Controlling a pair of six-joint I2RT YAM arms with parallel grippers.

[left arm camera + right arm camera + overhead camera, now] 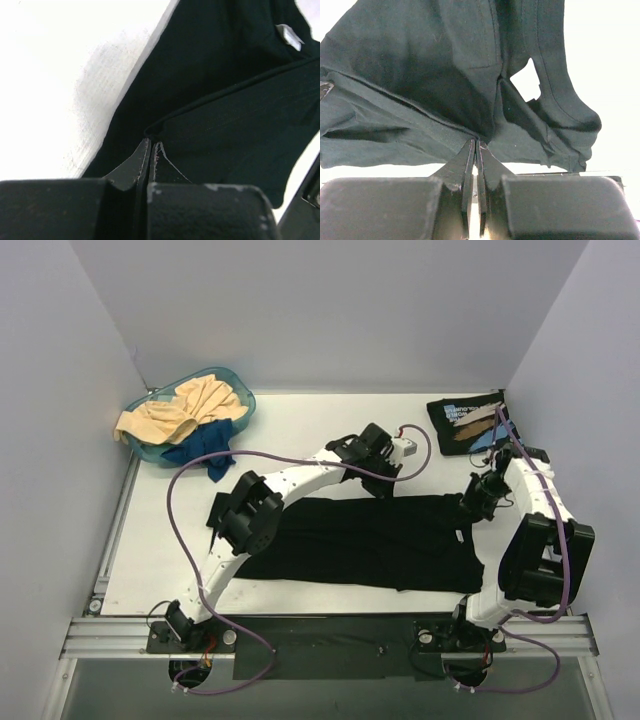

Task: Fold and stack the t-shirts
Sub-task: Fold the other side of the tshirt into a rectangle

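The white worktop (300,430) fills the floor of the booth. The plain black t-shirt (380,540) is the biggest thing on it, spread wide across the near middle, between the two arms and running from the left arm's elbow to the right arm's base. Its far edge is lifted slightly where both arms meet it.

The teal basin (240,400) sits in the far left corner. A beige t-shirt (185,410) is heaped in it and spills over its left rim, and a dark blue t-shirt (205,445) hangs over the near rim onto the worktop. In the far right corner, well apart from the basin, a black printed t-shirt (470,420) lies folded flat with its white, tan and light-blue print facing up.

The left end effector (385,485) comes down on the far edge of the plain black t-shirt near its middle. In the left wrist view its jaws are closed tight, with a folded hem of the black cloth (225,125) pinched at the tips (151,142). The right end effector (470,505) grips the same edge further right. The right wrist view shows its jaws pressed together at the tips (476,142) on a seam, with the cloth (420,75) hanging bunched beyond them.

A small white label (289,36) shows on the shirt in the left wrist view
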